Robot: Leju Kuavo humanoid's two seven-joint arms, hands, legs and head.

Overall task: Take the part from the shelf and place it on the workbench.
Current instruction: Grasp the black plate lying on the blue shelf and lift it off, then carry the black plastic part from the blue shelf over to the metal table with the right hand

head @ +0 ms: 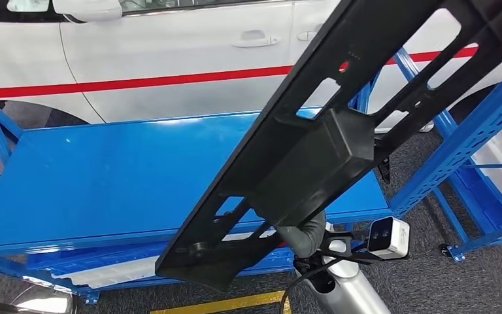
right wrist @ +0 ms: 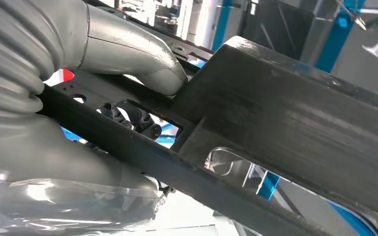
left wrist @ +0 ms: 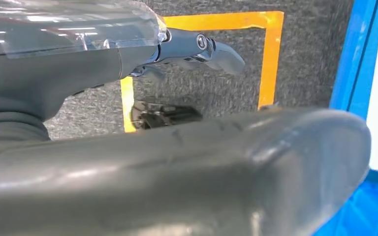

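Note:
The part (head: pixel 314 157) is a long black plastic panel with cut-outs and a box-shaped bulge in its middle. It hangs tilted across the head view, its low end near me and its high end at the upper right, above the blue workbench (head: pixel 104 176). My right hand (head: pixel 304 232) grips it from beneath at the bulge. In the right wrist view the thumb (right wrist: pixel 128 54) presses on the part (right wrist: pixel 285 118) and dark fingers (right wrist: pixel 138 120) reach through a cut-out. My left hand (left wrist: pixel 54 88) hangs over the floor, holding nothing, its fingers (left wrist: pixel 216 51) stretched out.
A white car (head: pixel 170 46) with a red stripe stands behind the workbench. The blue shelf (head: pixel 490 118) stands at the right with white trays in it. Yellow tape (head: pixel 222 305) marks the grey carpet in front of the bench, and a yellow tape square (left wrist: pixel 270 54) lies below my left hand.

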